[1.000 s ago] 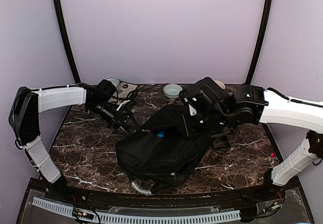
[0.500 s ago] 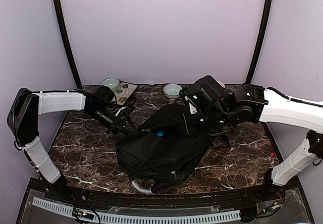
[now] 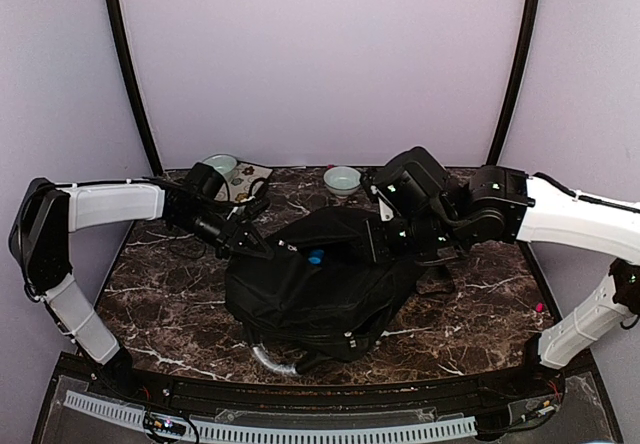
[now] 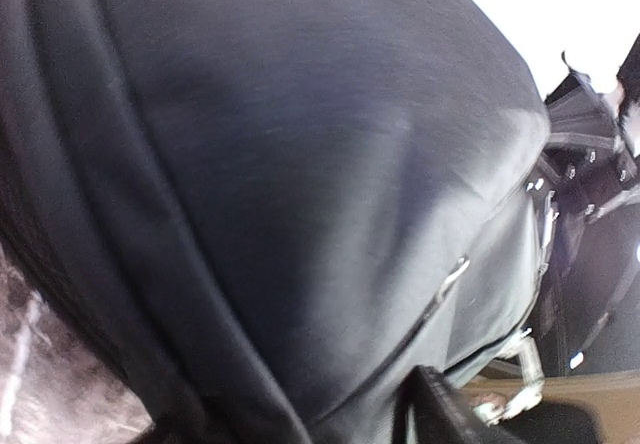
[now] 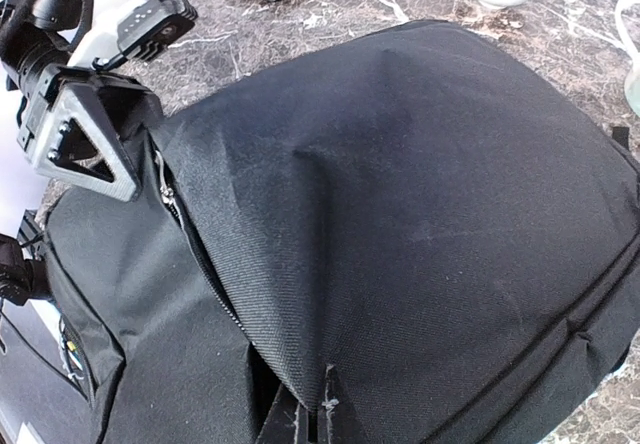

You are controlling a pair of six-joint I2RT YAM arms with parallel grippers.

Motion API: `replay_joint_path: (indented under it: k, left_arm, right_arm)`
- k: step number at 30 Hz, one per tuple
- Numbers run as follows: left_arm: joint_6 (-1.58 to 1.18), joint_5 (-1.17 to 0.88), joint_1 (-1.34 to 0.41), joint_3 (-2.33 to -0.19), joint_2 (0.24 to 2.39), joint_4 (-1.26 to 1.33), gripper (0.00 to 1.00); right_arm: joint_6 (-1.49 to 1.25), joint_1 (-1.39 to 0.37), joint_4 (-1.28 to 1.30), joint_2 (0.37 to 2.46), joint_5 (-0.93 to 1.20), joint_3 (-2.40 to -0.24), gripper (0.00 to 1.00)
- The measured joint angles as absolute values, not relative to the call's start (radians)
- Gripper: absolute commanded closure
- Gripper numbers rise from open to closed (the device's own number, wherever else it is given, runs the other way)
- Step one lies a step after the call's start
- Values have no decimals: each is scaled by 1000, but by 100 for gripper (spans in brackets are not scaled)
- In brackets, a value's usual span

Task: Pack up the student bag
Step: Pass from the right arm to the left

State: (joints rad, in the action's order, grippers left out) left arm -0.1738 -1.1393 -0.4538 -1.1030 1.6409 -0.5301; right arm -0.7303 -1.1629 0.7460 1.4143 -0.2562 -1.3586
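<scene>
A black student bag (image 3: 320, 284) lies in the middle of the marble table (image 3: 170, 294), its top flap pulled up. A small blue thing (image 3: 316, 257) shows at the bag's opening. My right gripper (image 3: 385, 244) is shut on a pinch of the flap fabric (image 5: 400, 194), its fingertips (image 5: 300, 419) together under the fold. My left gripper (image 3: 255, 246) presses against the bag's upper left edge by the zipper pull (image 5: 167, 196). In the left wrist view the bag (image 4: 300, 164) fills the frame and both fingertips show at the bottom edge.
A pale green bowl (image 3: 342, 178) stands at the back centre, another bowl (image 3: 220, 164) at the back left beside a picture card (image 3: 245, 177). A small pink thing (image 3: 541, 307) lies near the right edge. Purple walls close in on three sides.
My left gripper has stayed at the bag's edge. The bag has bulged up and shifted slightly left. The right gripper stays shut on the flap.
</scene>
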Motion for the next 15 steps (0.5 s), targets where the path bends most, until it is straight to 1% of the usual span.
replay_joint_path:
  k: [2,5,6,7,8,9,10,11,13,15]
  left_arm:
    - [-197,-1145,-457,-1104,1639,-512,73]
    - [-228,-1143,-463,-1107,1625,-485,87]
    - [-236,-1136,-464,-1108,1617,-474,89]
    - [-247,-1133,-464,-1108,1611,-471,92]
    - [-258,-1131,-464,-1110,1604,-465,95]
    - [-271,-1129,-464,-1112,1598,-463,96]
    - [-281,-1126,-464,-1114,1592,-461,99]
    - [-290,-1119,-465,-1118,1588,-463,100]
    - [-305,-1109,-468,-1142,1585,-472,100]
    - [-321,-1097,-477,-1174,1585,-481,100]
  right_arm:
    - [-731,-1163,741,1414,-259,-1355,100]
    - [-732,-1162,740,1413,-258,-1347,100]
    - [-734,-1162,740,1412,-258,-1341,99]
    - [-734,-1162,740,1411,-257,-1336,93]
    - [-734,-1162,741,1410,-253,-1332,84]
    - [-731,-1162,741,1409,-250,-1327,72]
    - [-725,-1162,741,1409,-244,-1324,63]
    - [-719,-1162,745,1409,-238,-1323,57]
    - [-695,-1163,742,1410,-217,-1322,52]
    - [-646,-1166,739,1410,-189,-1328,50]
